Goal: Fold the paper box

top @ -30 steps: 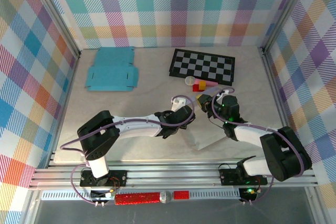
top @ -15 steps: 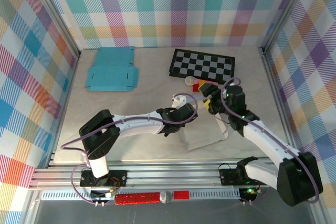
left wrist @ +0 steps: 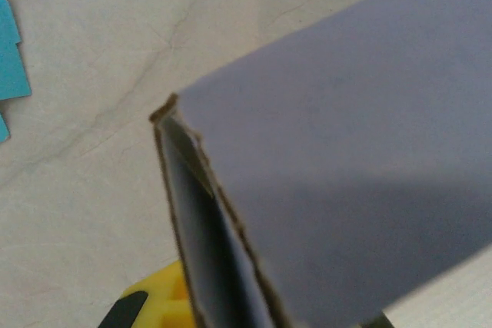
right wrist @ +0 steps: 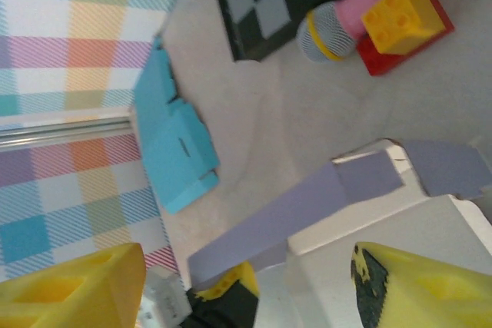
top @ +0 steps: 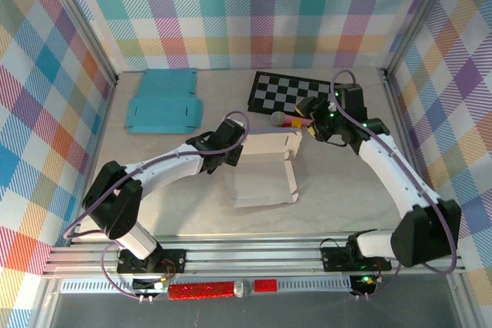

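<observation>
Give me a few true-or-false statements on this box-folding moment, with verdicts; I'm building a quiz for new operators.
1. The left tool is shut on a wall of the white paper box. True.
2. The right tool also grips the box. False: it is open and grips nothing, near the box's far right corner.
3. The blue cardboard lies flat at the far left of the table. True.
4. The yellow brick sits on the checkerboard. False: it sits on a red brick on the table, beside the board.
</observation>
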`<state>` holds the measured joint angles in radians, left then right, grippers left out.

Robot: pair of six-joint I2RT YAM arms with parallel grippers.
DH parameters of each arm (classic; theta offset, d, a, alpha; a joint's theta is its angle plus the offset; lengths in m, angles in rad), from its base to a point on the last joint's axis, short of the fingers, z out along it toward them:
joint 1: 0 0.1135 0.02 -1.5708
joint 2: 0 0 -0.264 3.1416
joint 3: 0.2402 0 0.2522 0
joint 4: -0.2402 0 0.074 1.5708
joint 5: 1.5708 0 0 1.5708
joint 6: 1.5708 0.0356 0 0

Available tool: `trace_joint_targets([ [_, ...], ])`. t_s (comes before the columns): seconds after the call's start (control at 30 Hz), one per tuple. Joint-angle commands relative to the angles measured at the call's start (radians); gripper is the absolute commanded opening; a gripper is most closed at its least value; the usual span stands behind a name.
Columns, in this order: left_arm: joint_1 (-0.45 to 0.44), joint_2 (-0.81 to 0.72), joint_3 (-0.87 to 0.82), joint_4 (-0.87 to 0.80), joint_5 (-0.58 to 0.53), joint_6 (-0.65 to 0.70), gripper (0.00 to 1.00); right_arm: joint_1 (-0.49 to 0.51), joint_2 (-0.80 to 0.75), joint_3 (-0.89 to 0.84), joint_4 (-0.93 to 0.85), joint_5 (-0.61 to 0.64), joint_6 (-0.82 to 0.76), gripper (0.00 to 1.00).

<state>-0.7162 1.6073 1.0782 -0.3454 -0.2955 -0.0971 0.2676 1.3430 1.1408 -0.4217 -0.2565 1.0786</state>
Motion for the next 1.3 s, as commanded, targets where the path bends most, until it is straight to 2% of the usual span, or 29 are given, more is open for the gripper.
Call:
trace_joint_targets([
  [0.0,0.009,0.024,0.041,-0.02,0.078,0.06,0.0,0.002,0.05,0.045,-0.03,-0.041,-0.033,0.7],
  [0.17,0.011,0.054,0.065,-0.033,0.085,0.05,0.0,0.008,0.144,0.091,-0.071,-0.036,-0.057,0.68],
  [0.43,0.011,0.06,0.07,-0.033,0.089,0.044,0.0,0.019,0.197,0.107,-0.13,-0.015,-0.098,0.66],
  [0.9,0.012,0.064,0.079,-0.023,0.095,0.032,0.0,0.05,0.255,0.169,-0.133,-0.101,-0.109,0.66],
  [1.13,0.056,0.025,0.071,-0.036,0.129,0.018,0.0,0.031,0.173,0.196,-0.205,-0.05,-0.21,0.66],
  [1.2,0.085,0.003,0.068,-0.036,0.18,0.024,0.0,0.005,0.138,0.195,-0.218,-0.051,-0.254,0.66],
  [1.27,0.115,-0.016,0.068,-0.036,0.252,0.038,0.0,-0.039,0.079,0.156,-0.153,-0.085,-0.306,0.66],
])
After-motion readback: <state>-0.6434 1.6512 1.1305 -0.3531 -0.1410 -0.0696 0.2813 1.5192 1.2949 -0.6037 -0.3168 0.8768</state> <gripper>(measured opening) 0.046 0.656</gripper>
